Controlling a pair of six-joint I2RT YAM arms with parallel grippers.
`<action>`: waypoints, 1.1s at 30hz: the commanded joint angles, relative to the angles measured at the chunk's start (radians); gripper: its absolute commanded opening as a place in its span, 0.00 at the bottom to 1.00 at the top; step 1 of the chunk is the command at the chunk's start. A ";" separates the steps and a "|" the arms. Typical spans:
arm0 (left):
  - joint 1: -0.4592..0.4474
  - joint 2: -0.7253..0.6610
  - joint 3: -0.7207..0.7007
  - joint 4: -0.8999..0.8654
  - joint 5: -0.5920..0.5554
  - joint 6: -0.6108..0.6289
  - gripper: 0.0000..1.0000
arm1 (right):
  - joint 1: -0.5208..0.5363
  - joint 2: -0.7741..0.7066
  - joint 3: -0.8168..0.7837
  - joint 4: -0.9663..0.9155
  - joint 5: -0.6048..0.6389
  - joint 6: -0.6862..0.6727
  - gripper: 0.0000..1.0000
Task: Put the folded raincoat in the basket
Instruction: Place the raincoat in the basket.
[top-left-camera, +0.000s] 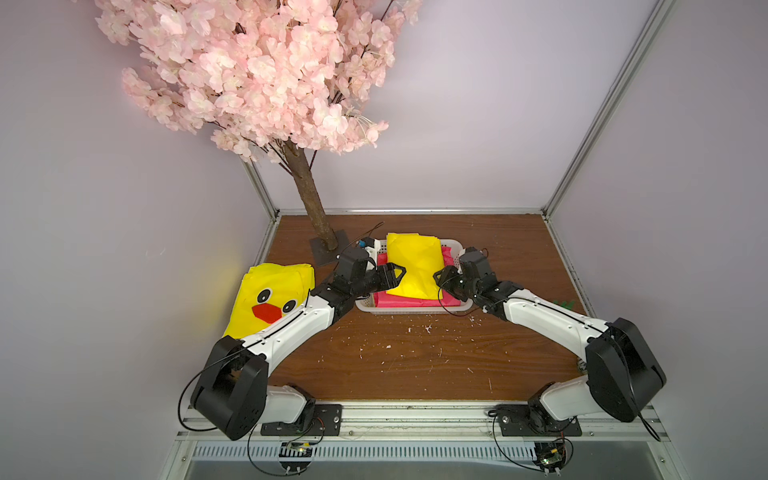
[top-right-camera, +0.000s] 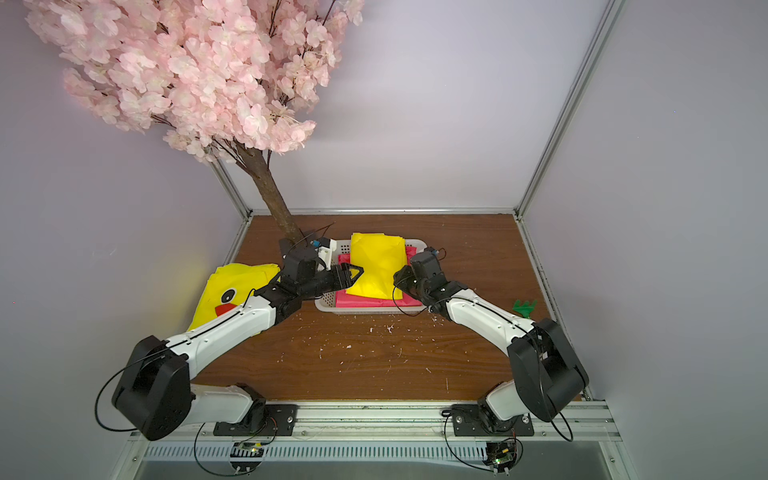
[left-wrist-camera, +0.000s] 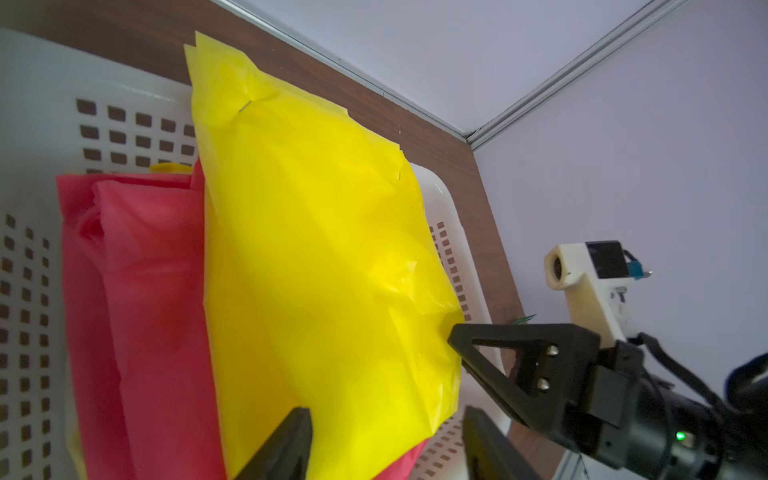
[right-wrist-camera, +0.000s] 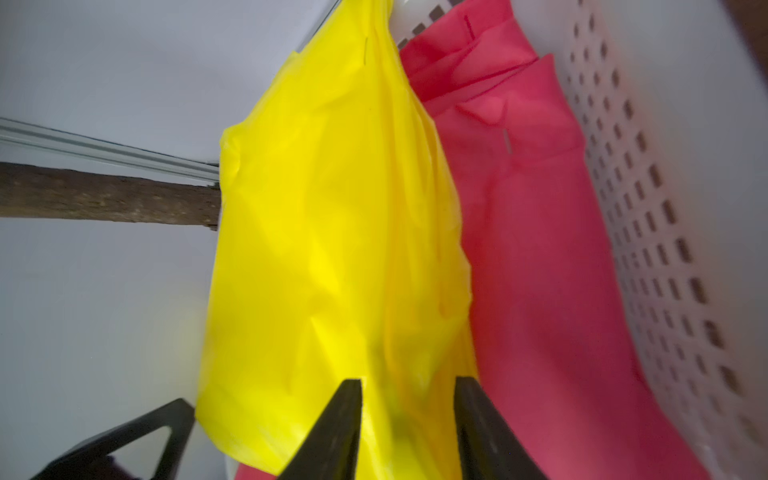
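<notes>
Basket (top-left-camera: 365, 306): white perforated plastic, flared rim, below both grippers.
Yellow folded raincoat (top-left-camera: 413, 266): thin, slick, creased film, lying in basket on red fabric (top-left-camera: 399, 302), far edge past rim.
Left gripper (left-wrist-camera: 386, 411), right gripper (right-wrist-camera: 407, 382): jaws parted, straddling near corners, nothing clamped.
Risk: fingers snag film on withdrawal, drag bundle out or unfold it.

- You are looking at a brown wood-grain table (top-left-camera: 415, 365).
- At its far left corner stands the dark base plate (top-left-camera: 322, 257) of a blossom tree.
- The white basket (top-left-camera: 411, 310) sits mid-table toward the far edge, near that plate.
- A yellow duck-face raincoat (top-left-camera: 270, 299) lies along the left edge.
- A small green thing (top-right-camera: 524, 308) lies near the right edge.
- White flecks (top-left-camera: 409, 330) dot the middle.
</notes>
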 joint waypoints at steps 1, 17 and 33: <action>0.008 -0.067 0.006 -0.013 -0.015 0.005 0.87 | -0.005 -0.067 0.022 0.023 0.062 -0.018 0.53; 0.031 0.181 0.284 0.007 0.006 0.019 1.00 | -0.048 0.224 0.478 -0.214 -0.120 -0.255 0.60; 0.030 0.279 -0.002 0.253 0.050 -0.075 1.00 | -0.049 0.316 0.256 -0.121 -0.220 -0.243 0.56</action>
